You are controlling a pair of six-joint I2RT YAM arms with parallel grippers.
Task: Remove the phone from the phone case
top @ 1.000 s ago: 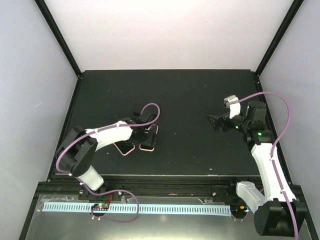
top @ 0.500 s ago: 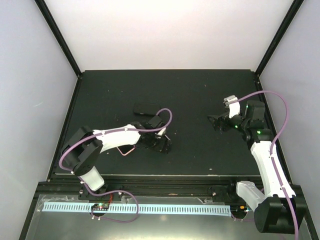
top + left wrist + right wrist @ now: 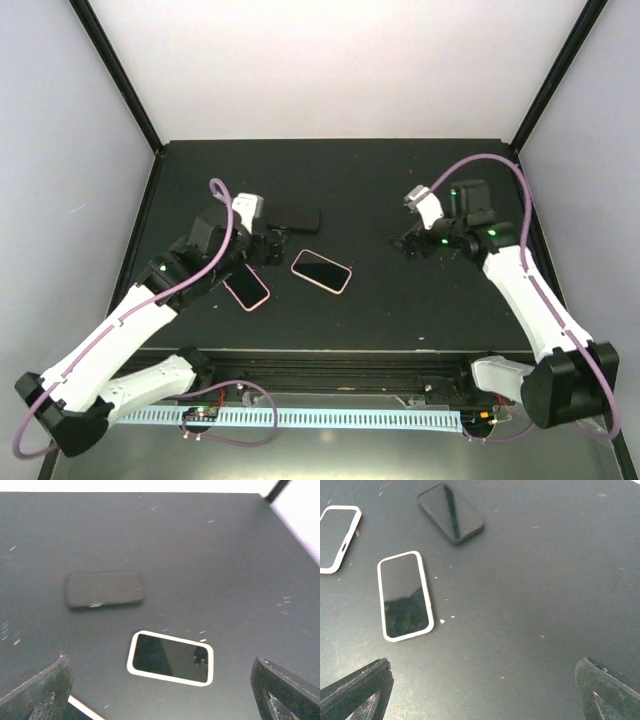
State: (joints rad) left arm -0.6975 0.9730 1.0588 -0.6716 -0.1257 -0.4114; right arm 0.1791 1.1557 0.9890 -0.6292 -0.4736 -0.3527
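A phone in a pale pink-white case (image 3: 321,271) lies screen up at the table's middle; it also shows in the left wrist view (image 3: 171,658) and the right wrist view (image 3: 404,596). A second pale case (image 3: 247,289), seemingly empty, lies to its left and shows in the right wrist view (image 3: 337,537). A bare black phone (image 3: 295,217) lies behind them, seen in both wrist views (image 3: 105,590) (image 3: 451,513). My left gripper (image 3: 272,243) (image 3: 161,666) hovers open and empty above the cased phone's left side. My right gripper (image 3: 408,243) (image 3: 482,667) is open and empty, to the right of the cased phone.
The black table mat (image 3: 400,300) is bounded by black frame posts and white walls at the back and sides. A rail with a pale perforated strip (image 3: 300,415) runs along the near edge, by the arm bases.
My left arm has lifted and drawn back to the left, uncovering the cased phone, which now lies a little further right. My right gripper has shifted left toward the middle.
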